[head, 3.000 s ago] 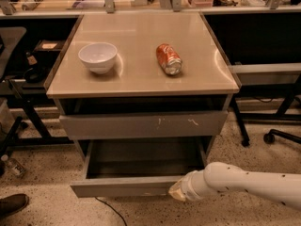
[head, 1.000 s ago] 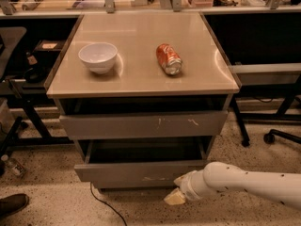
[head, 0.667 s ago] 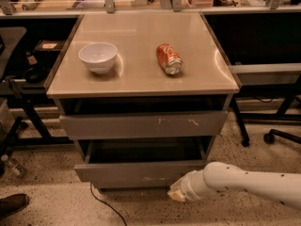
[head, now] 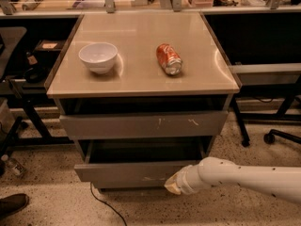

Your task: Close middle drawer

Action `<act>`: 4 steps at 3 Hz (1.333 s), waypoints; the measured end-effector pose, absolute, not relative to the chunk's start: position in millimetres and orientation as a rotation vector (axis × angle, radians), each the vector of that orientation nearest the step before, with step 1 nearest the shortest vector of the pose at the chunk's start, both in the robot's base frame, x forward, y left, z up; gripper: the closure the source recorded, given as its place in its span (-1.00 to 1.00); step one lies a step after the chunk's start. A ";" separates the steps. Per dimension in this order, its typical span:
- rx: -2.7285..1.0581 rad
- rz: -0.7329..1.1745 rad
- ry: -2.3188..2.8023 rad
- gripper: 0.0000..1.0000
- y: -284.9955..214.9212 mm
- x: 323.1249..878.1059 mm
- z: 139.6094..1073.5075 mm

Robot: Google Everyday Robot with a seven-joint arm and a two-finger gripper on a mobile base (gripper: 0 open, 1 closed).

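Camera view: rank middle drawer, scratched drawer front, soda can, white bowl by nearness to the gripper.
1. middle drawer, by the gripper, low right.
2. scratched drawer front, just above.
3. soda can, up top, right.
4. white bowl, up top, left.

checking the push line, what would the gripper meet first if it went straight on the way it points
The gripper, low by the right end of the middle drawer, points left. It would likely meet that drawer's grey front first; whether they touch now is unclear.

A white bowl [head: 98, 56] stands upright on the table [head: 141, 27], left of an orange can [head: 169, 59] lying on its side. A black cable [head: 106, 205] trails across the speckled floor [head: 51, 206].
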State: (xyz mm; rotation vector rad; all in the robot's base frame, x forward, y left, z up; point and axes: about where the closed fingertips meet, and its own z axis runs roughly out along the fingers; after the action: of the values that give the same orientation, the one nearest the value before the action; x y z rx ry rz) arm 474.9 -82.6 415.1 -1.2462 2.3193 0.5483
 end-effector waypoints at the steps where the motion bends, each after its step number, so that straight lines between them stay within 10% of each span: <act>1: -1.245 0.528 2.288 1.00 -74.6 491.7 419.9; 4: -1.307 0.472 2.213 1.00 -57.1 530.1 429.5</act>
State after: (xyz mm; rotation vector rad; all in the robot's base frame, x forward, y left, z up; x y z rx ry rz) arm 530.1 -57.1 429.5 -1.3065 2.2127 0.4724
